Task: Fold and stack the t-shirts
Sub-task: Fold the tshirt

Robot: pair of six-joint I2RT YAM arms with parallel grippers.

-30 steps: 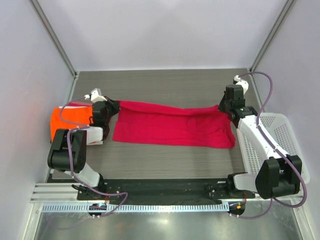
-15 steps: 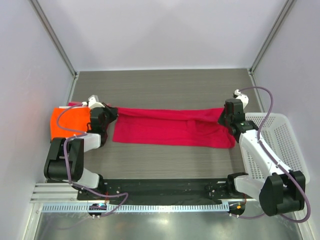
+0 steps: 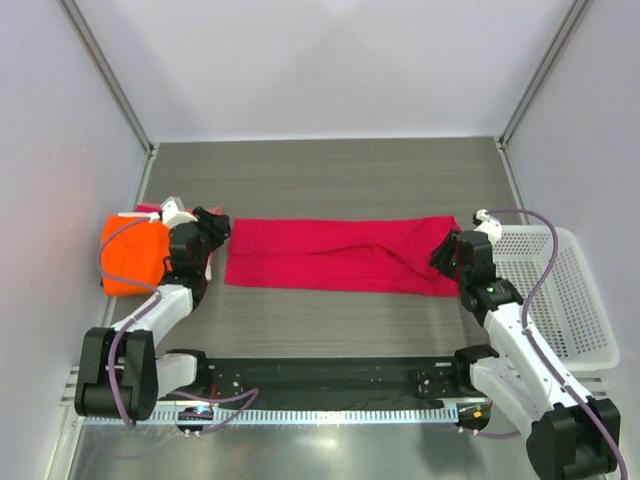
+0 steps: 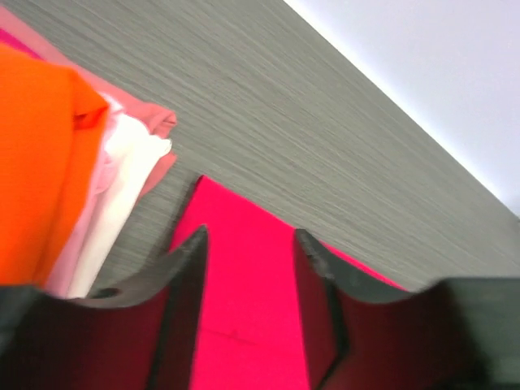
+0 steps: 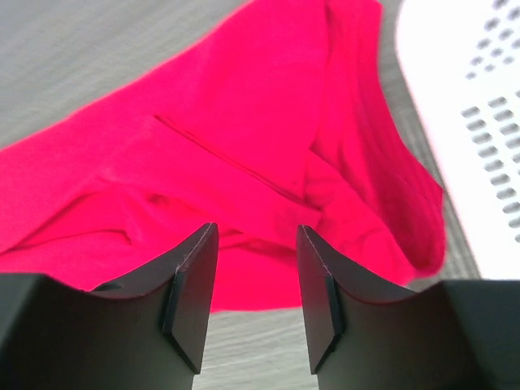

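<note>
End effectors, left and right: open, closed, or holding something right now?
Left end effector: open, holding nothing, over the red t-shirt.
Right end effector: open, holding nothing, over the same shirt.

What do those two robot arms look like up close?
The left arm and right arm are white tubular links joined by chunky black joints, with a looping lilac cable along each. The left tool and right tool each end in two matte black, wedge-shaped fingers.

The left hand (image 4: 248, 236) and the right hand (image 5: 257, 231) both hang low, tilted downward, fingers spread apart.
</note>
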